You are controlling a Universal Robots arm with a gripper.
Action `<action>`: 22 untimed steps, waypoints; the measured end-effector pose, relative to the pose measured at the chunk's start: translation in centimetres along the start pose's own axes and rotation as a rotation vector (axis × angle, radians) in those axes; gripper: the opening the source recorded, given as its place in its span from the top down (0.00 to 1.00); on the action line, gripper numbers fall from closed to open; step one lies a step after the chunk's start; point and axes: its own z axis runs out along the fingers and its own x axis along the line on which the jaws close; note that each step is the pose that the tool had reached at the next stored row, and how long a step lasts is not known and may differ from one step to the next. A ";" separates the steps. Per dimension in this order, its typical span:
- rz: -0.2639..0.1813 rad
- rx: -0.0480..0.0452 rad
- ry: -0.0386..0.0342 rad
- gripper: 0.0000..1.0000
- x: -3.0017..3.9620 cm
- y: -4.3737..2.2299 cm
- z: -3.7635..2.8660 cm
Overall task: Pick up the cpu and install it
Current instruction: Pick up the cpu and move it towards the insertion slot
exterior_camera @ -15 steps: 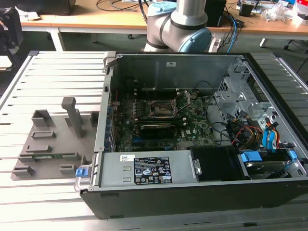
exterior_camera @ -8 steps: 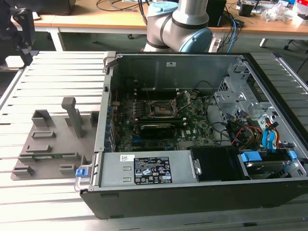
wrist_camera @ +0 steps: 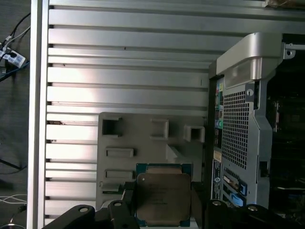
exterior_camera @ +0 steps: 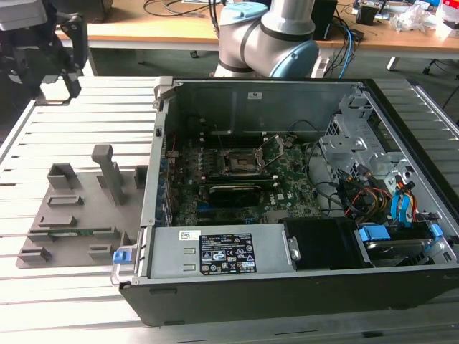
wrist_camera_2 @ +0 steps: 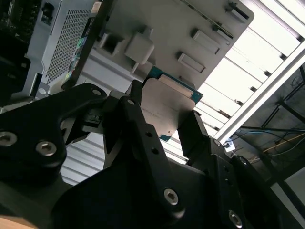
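The black 2-fingered gripper (wrist_camera_2: 167, 117) is clenched on the flat, square, silvery cpu (wrist_camera: 163, 198) with its thin green rim, pinching 2 opposite edges. The chip hangs outside the open black computer case (exterior_camera: 287, 287), above the grey moulded tray (wrist_camera: 143, 143) beside it (so the pick looks done). The carry is in hand. Installing calls for squaring the chip over the case's black motherboard socket (exterior_camera: 242, 163).

Case wall (exterior_camera: 153, 179) between gripper (wrist_camera_2: 167, 113) and socket (exterior_camera: 244, 163)
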 end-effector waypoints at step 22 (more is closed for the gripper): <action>0.000 0.0000 0.0003 0.45 -13.25 -0.46 0.33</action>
